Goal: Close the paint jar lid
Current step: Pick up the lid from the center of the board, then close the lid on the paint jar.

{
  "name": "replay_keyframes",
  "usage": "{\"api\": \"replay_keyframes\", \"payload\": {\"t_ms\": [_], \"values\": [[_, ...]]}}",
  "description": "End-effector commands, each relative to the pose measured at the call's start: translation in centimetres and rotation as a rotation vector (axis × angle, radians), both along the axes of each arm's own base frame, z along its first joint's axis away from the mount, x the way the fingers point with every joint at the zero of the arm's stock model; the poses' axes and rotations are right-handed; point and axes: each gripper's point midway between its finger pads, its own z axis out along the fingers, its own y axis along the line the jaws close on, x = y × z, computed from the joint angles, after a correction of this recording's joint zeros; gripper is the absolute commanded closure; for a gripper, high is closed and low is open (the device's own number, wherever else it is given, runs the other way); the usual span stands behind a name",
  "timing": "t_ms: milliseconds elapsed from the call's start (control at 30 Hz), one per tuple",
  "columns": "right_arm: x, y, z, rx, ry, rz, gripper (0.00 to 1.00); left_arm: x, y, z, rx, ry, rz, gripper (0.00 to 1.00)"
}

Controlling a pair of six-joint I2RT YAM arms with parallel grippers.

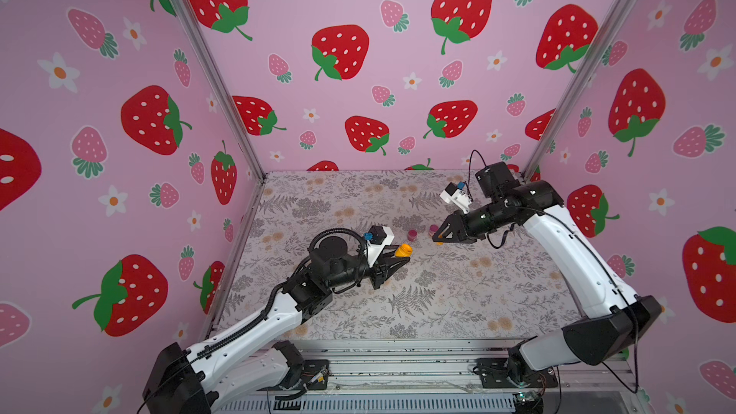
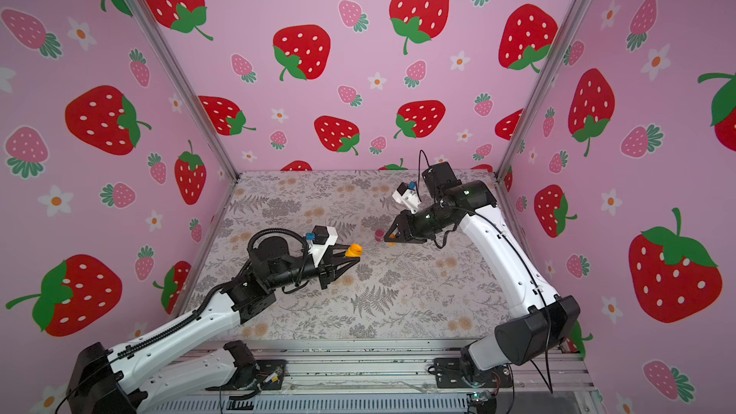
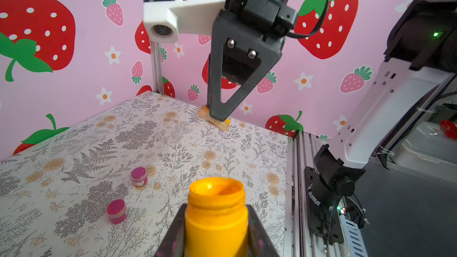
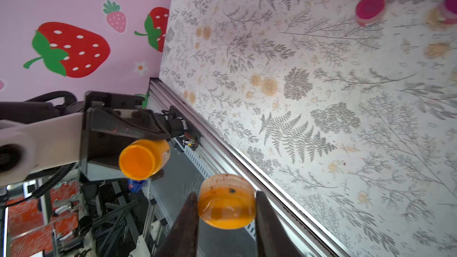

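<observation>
Lid point(image 4: 226, 201) pinched in your right gripper point(image 1: 436, 237), open orange jar point(image 3: 216, 208) clamped in left gripper point(image 1: 403, 254) — well apart. Next: carry lid left over the mouth, align squarely, twist.

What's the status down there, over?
Left jaws shut on open orange jar. Right jaws shut on lid, not yet on. Two pink pots nearby, off the path.

bright even light; faint shadows; right wrist view blurred

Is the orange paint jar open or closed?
Open. The jar has a bare mouth; its lid is held apart by the right gripper.
</observation>
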Motion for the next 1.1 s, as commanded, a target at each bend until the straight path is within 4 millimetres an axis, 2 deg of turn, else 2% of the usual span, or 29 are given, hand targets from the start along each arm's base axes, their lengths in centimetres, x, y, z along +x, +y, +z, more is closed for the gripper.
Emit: {"api": "replay_keyframes", "payload": {"t_ms": [0, 267, 533, 1067], "values": [[-2.3, 1.5, 2.3, 0.140, 0.033, 0.100, 0.74, -0.6, -0.8, 1.9, -0.007, -0.040, -0.051, 0.91], [-3.4, 2.5, 2.4, 0.181, 0.053, 0.142, 0.74, -1.1, -1.8, 2.1, 0.011, -0.043, -0.092, 0.91], [-4.3, 3.1, 1.3, 0.164, 0.089, 0.171, 0.74, -1.4, -1.9, 1.9, 0.018, -0.039, -0.102, 0.91], [-4.6, 4.3, 0.5, 0.160, 0.103, 0.203, 0.74, -1.5, -2.4, 1.6, 0.028, -0.030, -0.117, 0.92]]}}
